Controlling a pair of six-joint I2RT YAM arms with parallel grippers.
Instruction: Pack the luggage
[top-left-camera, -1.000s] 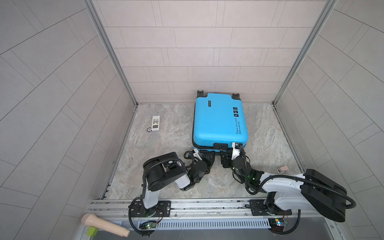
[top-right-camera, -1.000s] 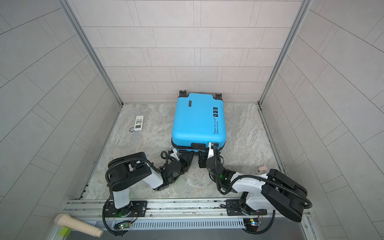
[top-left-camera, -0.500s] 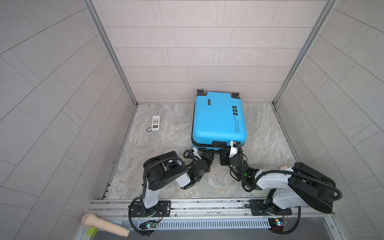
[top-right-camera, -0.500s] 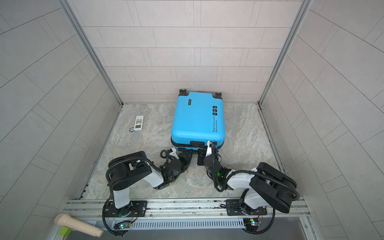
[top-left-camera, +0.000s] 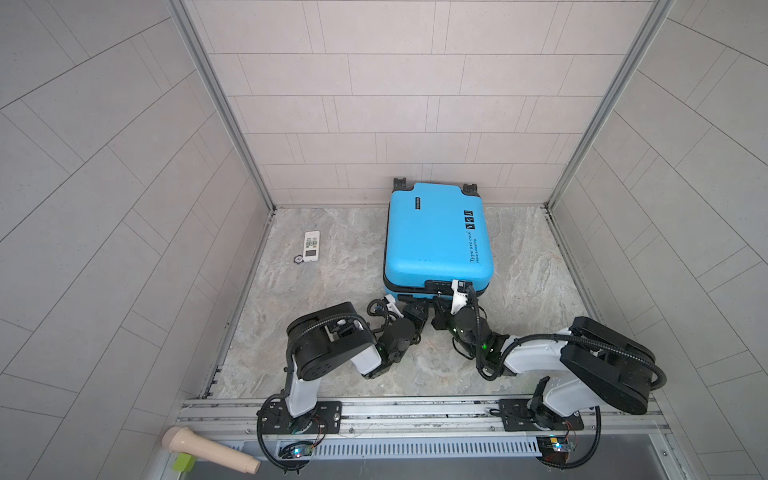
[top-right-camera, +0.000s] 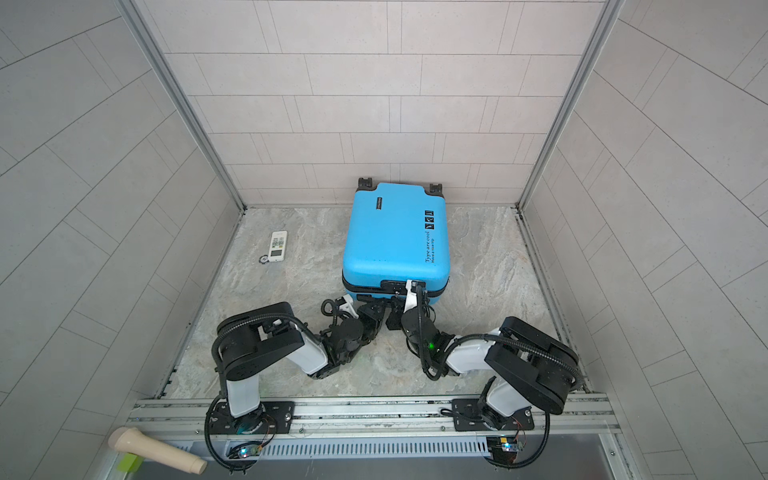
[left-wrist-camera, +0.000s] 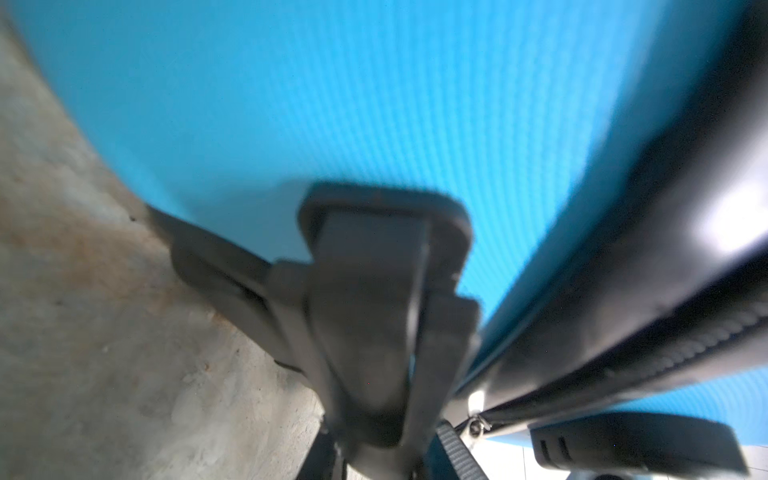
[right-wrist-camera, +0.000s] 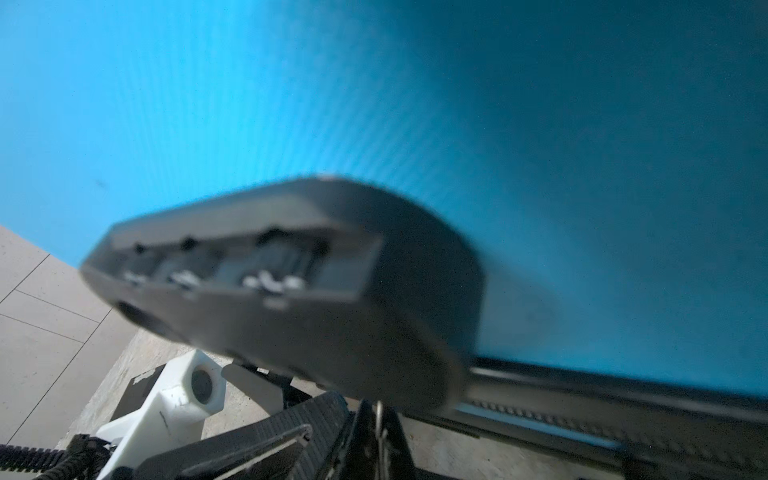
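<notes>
Right gripper (top-left-camera: 439, 300) has clamped onto the zipper pull (right-wrist-camera: 380, 411)

Left gripper (top-left-camera: 415, 306) grips a black fitting (left-wrist-camera: 365, 299) on the luggage (top-left-camera: 436, 237), which lies closed by the back wall (top-left-camera: 395, 124). Zip work seems in hand; next, a steady pull along the zipper band (right-wrist-camera: 561, 417)

evenly bright in both top views, lit softly from overhead, with crisp focus throughout. only faint, short shadows on the marble floor (top-left-camera: 332, 266) under the robot arms (top-left-camera: 328, 345) and along the 6 o'clock edge of the suitcase (top-left-camera: 436, 237). wide-angle stretch of the tiled walls (top-right-camera: 374, 104) toward 9 and 3 o'clock. heavy close-up blur in the left wrist view, plus a white glare patch on the zipper band (left-wrist-camera: 602, 311) at 3 o'clock. softness in the right wrist view too: a smeared combination lock (right-wrist-camera: 270, 274), the suitcase's blue brightest at 10 o'clock, dimmer toward 2 o'clock.
</notes>
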